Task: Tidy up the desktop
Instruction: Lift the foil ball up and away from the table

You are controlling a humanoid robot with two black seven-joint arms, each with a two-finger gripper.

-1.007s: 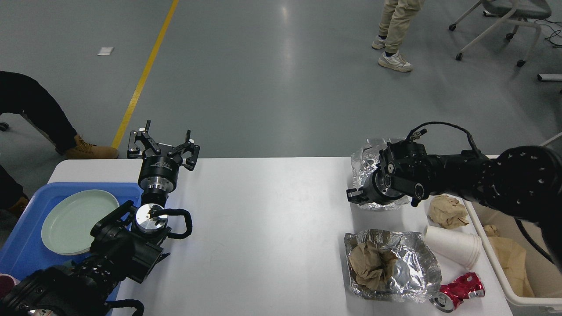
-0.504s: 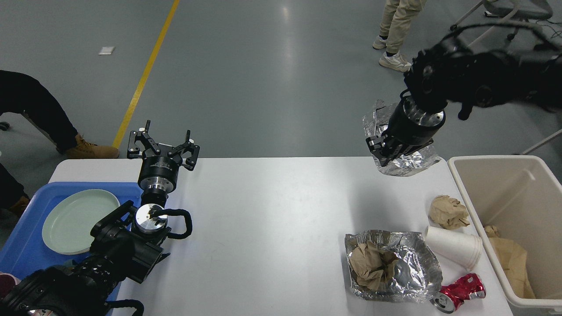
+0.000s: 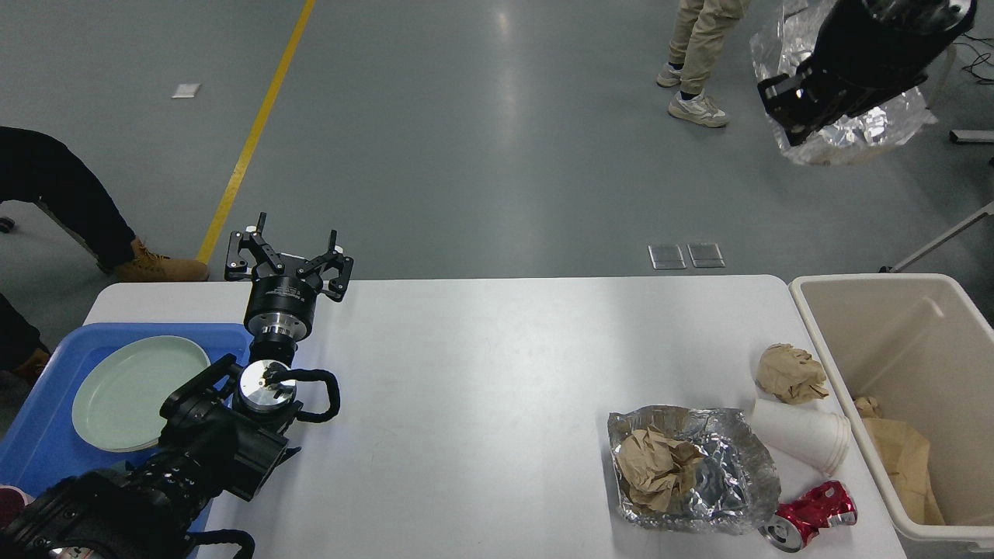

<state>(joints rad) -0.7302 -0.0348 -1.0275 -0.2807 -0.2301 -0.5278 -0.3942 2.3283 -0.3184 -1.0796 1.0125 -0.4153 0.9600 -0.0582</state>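
The white desktop (image 3: pixel 481 373) fills the lower view. My left gripper (image 3: pixel 290 250) is open and empty over the table's far left edge, beside the blue tray. My right gripper (image 3: pixel 792 116) is high at the top right, off the table, shut on a crumpled silver foil sheet (image 3: pixel 870 128) that hangs around it. On the desktop's right side lie a foil tray (image 3: pixel 738 473) holding crumpled brown paper (image 3: pixel 656 466), a second brown paper ball (image 3: pixel 792 373), a tipped white paper cup (image 3: pixel 800 435) and a crushed red can (image 3: pixel 815 514).
A beige bin (image 3: pixel 815 310) stands off the table's right edge with brown paper inside. A blue tray (image 3: pixel 39 442) with a pale green plate (image 3: pixel 132 392) sits at the left. People's legs stand on the floor behind.
My right arm has lifted the foil sheet from the table's far right edge and swung it up and to the right, high off the table. The left arm has not moved.
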